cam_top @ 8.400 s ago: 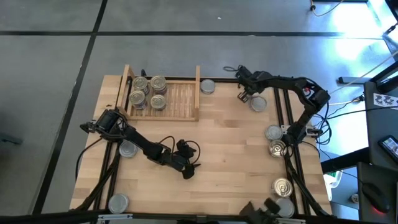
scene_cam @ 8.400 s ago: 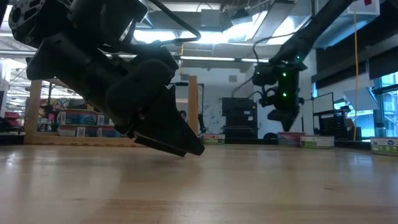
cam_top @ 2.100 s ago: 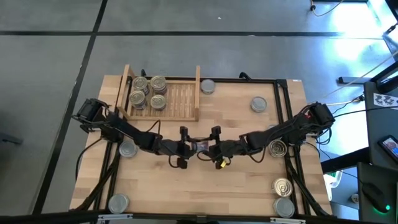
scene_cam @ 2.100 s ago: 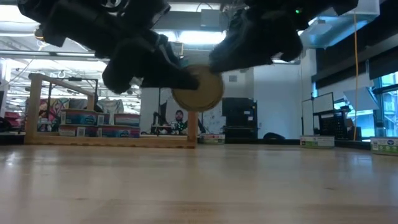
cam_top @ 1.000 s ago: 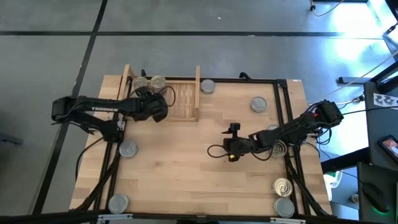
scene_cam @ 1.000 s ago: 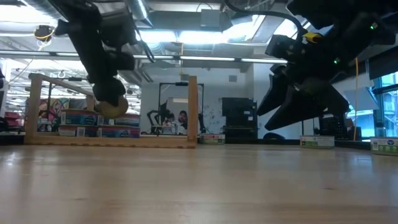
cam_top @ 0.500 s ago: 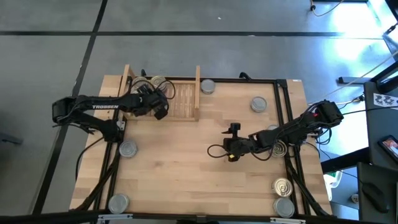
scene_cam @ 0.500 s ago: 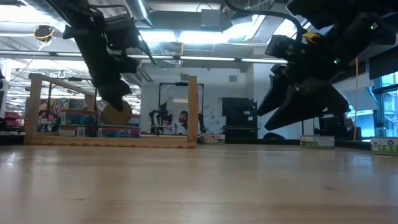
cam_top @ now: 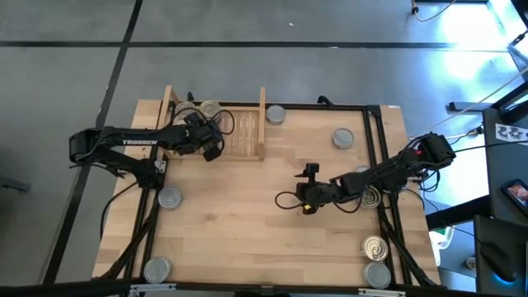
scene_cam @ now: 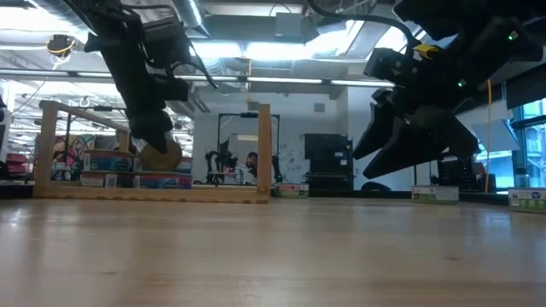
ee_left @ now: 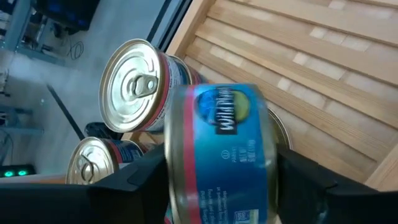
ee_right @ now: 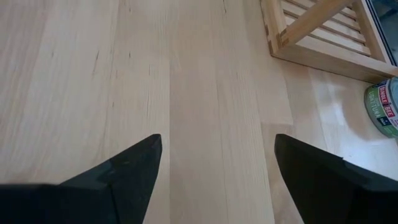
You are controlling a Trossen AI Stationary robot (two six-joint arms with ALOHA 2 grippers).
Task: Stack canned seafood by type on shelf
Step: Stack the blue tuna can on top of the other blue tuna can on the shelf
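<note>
My left gripper (cam_top: 209, 147) hangs over the left half of the shelf (cam_top: 241, 132), shut on a blue-labelled can (ee_left: 217, 155). In the low view the can (scene_cam: 160, 155) shows as a golden disc, above the cans in the shelf. Stacked golden pull-tab cans (ee_left: 134, 84) (ee_left: 93, 165) stand on the slats by it. My right gripper (cam_top: 299, 188) waits open over bare tabletop at mid-table, nothing between its fingers (ee_right: 130, 168). My left gripper pinches the blue-labelled can between its two fingers, which seem to lie on its two flat ends (ee_left: 171, 168). The fingers slant down from above, from the table's left. The can is lifted clear, turned on edge, its label facing the wrist camera.
Loose cans lie around the table: one right of the shelf (cam_top: 275, 115), one at the far right (cam_top: 343, 138), several by the right edge (cam_top: 369, 196) (cam_top: 375, 247), and two on the left (cam_top: 170, 196) (cam_top: 157, 268). Bare wood lies at the middle and near side.
My left gripper has moved toward the far edge over the shelf and risen, the can now in its hold and turned on edge.
</note>
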